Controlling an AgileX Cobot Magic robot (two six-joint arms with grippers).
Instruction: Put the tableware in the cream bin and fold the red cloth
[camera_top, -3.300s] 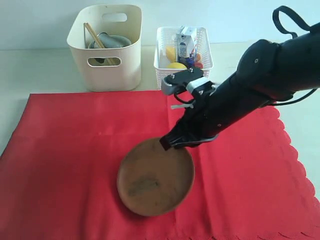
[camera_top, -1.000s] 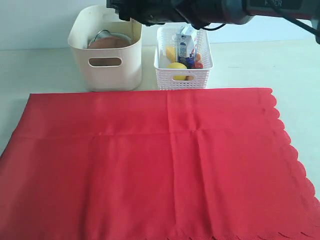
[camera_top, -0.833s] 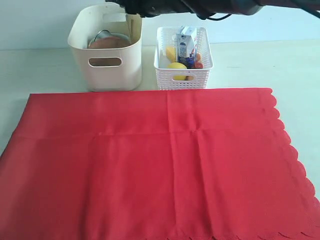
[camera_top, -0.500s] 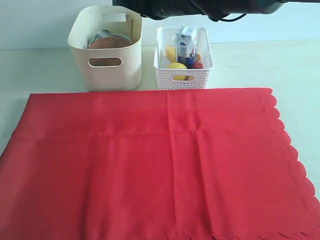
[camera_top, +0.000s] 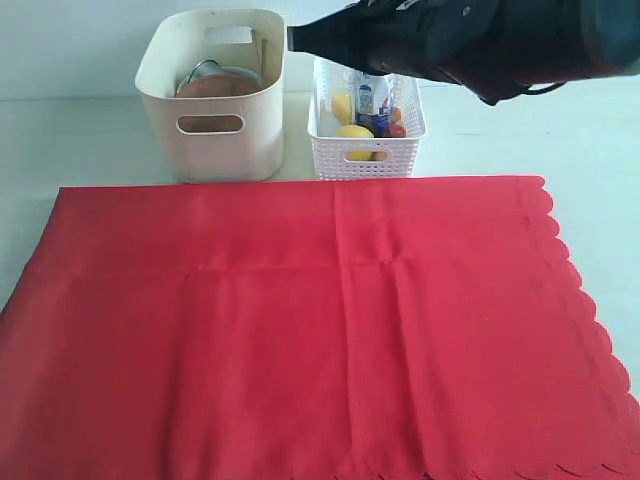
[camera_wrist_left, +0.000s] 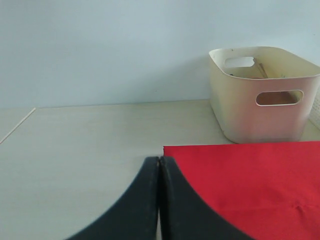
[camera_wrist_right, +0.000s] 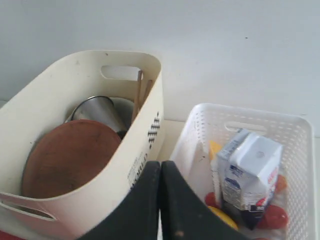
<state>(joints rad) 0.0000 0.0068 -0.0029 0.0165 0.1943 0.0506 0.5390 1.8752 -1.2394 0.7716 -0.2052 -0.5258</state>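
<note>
Right wrist view is showing right gripper (camera_wrist_right: 160, 167), fingers pressed together & empty, hanging by cream bin (camera_wrist_right: 142, 145) holding wooden plate (camera_wrist_right: 70, 155) & steel cup (camera_wrist_right: 97, 111), left gripper (camera_wrist_left: 159, 162) likewise closed; red cloth (camera_top: 300, 330) is lying flat, so closed fingers risk bunching it.

The cream bin (camera_top: 215, 155), a tall smooth tub with rounded corners and oval handle cutouts, stands upright on the worktop (camera_top: 70, 140) just beside one long edge of the red cloth (camera_top: 300, 330). Inside it the round brown wooden plate (camera_wrist_right: 70, 155) leans tilted, the steel cup (camera_wrist_right: 97, 111) sits behind it, and the wooden chopsticks (camera_wrist_right: 137, 92) stand against a wall. The cloth lies spread flat and unfolded, with faint crease lines and scalloped edges
</note>
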